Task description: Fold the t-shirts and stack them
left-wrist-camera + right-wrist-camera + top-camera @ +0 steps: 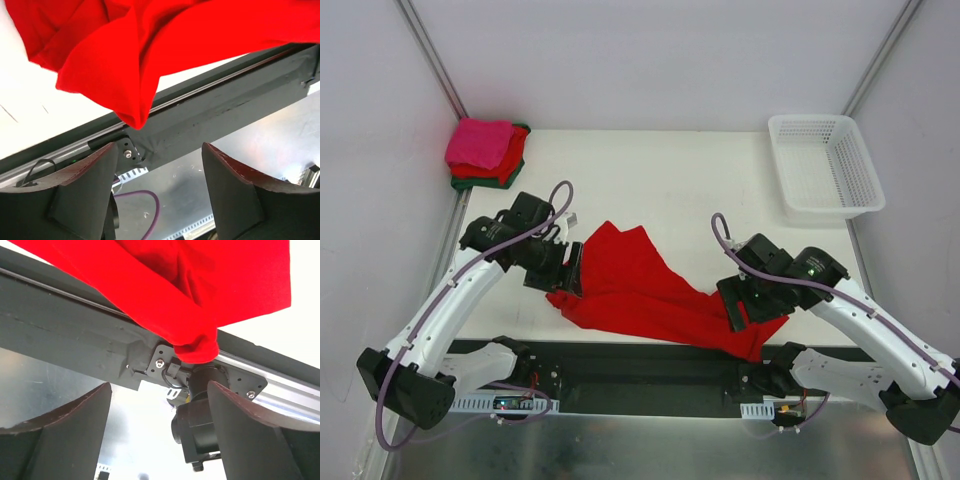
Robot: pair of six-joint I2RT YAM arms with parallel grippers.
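At the table's (670, 180) near edge, the red t-shirt (640, 290) lies crumpled, one corner drooping over the rail (650, 370). The left fingers (95, 180) and right fingers (240, 415) gape wide, empty. Unheld, it could slide off, short of the far folded stack (485, 152).

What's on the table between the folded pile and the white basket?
Nothing: the top view shows bare tabletop between the folded pile and the white basket; the red t-shirt lies closer to the near edge.

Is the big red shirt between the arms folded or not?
Not folded: the red shirt lies rumpled in loose uneven creases, one corner reaching over the black rail.
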